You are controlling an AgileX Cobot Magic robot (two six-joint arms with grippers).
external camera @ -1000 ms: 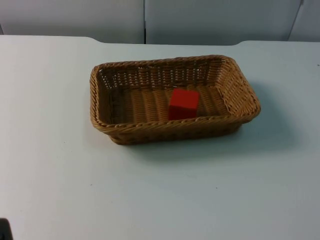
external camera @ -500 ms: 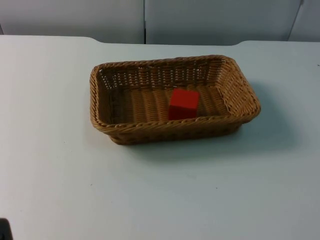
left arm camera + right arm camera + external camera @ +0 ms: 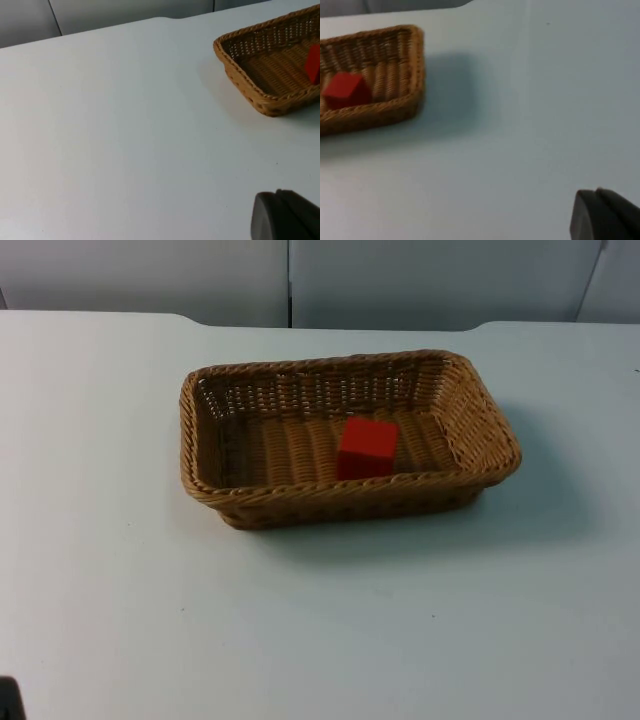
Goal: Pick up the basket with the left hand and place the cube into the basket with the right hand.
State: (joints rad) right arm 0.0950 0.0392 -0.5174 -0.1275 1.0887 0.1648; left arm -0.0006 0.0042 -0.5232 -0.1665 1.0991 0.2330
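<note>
Basket [image 3: 349,437], a rectangular one woven of tan wicker, stands flat on the white table top [image 3: 320,620], toward the far edge by the grey partition wall [image 3: 290,280] and about midway between the table's left and right sides. A small red cube [image 3: 367,448] sits inside it on the woven floor, close against the near long wall and a little toward the basket's right end. Both arms wait well apart from the basket, off toward the near edge. The left gripper's black fingertip [image 3: 285,216] is over bare table to the basket's left; the right gripper's black fingertip [image 3: 604,215] is over bare table to its right. Whether either gripper's fingers are spread or closed cannot be told; neither touches anything. Compared with the earlier top views, basket and cube lie exactly where they did.
</note>
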